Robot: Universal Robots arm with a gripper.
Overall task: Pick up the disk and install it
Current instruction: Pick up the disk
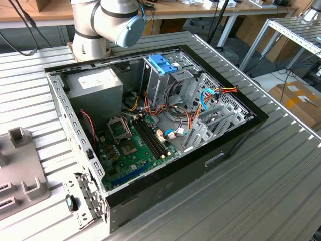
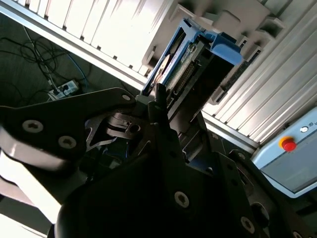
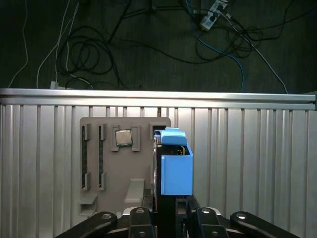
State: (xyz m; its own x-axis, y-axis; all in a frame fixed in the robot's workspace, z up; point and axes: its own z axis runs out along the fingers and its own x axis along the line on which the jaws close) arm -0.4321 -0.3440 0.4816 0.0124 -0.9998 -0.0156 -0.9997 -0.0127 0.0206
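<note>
The disk (image 3: 176,166) stands on edge, framed in its light-blue plastic carrier, over the right side of a grey fixture plate (image 3: 106,186). In the second wrist view the disk (image 2: 190,52) shows its connector edge and circuit board. My gripper (image 3: 171,201) reaches up to the disk's near end, its dark fingers closed on either side of that edge. The same grip shows at my gripper (image 2: 157,96) in the second wrist view. Whether the disk still rests in the fixture's slot or hangs free I cannot tell.
An open computer case (image 1: 235,138) lies on the ribbed metal table, with a drive cage topped by a blue bracket (image 1: 163,63), a grey power supply (image 1: 95,85) and a motherboard (image 1: 133,145). The fixture plate (image 1: 20,175) sits at the exterior view's left. A processor chip (image 3: 124,138) lies on it.
</note>
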